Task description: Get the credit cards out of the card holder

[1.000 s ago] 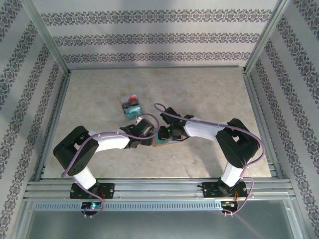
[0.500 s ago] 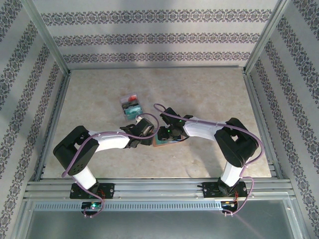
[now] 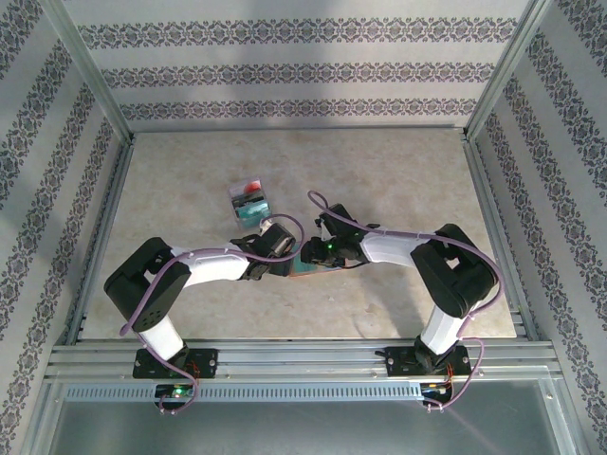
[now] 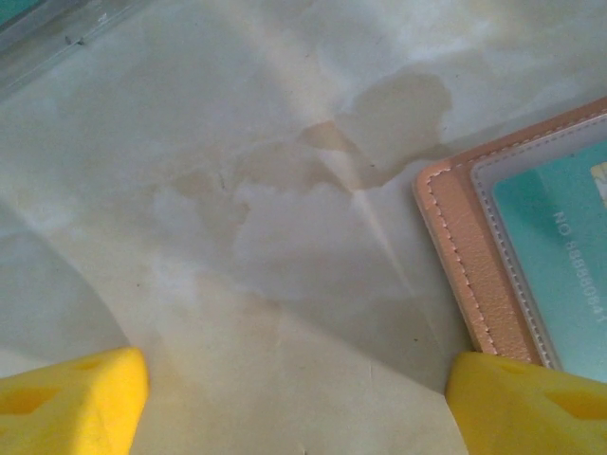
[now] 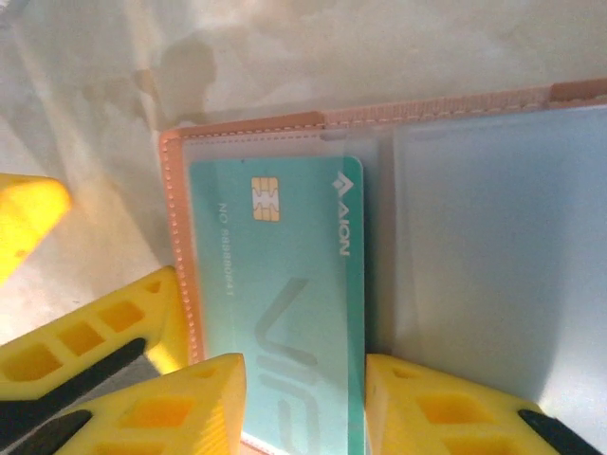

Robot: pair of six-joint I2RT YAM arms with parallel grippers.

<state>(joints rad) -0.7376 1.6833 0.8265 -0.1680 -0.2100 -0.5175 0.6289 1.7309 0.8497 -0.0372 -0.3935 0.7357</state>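
The card holder (image 5: 247, 125) lies open on the table, tan with a stitched rim; in the top view it lies (image 3: 309, 268) between the two wrists. A teal credit card (image 5: 285, 284) with a gold chip sits in its left clear pocket. My right gripper (image 5: 303, 408) hovers open over the card's near end, one finger overlapping the card, the other (image 5: 446, 408) just past its right edge. My left gripper (image 4: 299, 408) is wide open over bare table, its right finger (image 4: 531, 403) at the holder's (image 4: 465, 256) left rim.
A small stack of teal and red cards (image 3: 249, 202) lies on the table behind the left gripper (image 3: 285, 258). The holder's right pocket (image 5: 493, 256) looks grey-blue and blank. Metal rails (image 3: 303, 358) border the near table edge, and patterned walls (image 3: 303, 66) enclose the rest.
The right wrist has shifted slightly to the right. The left gripper has stayed at the holder's rim. The holder has stayed in place.
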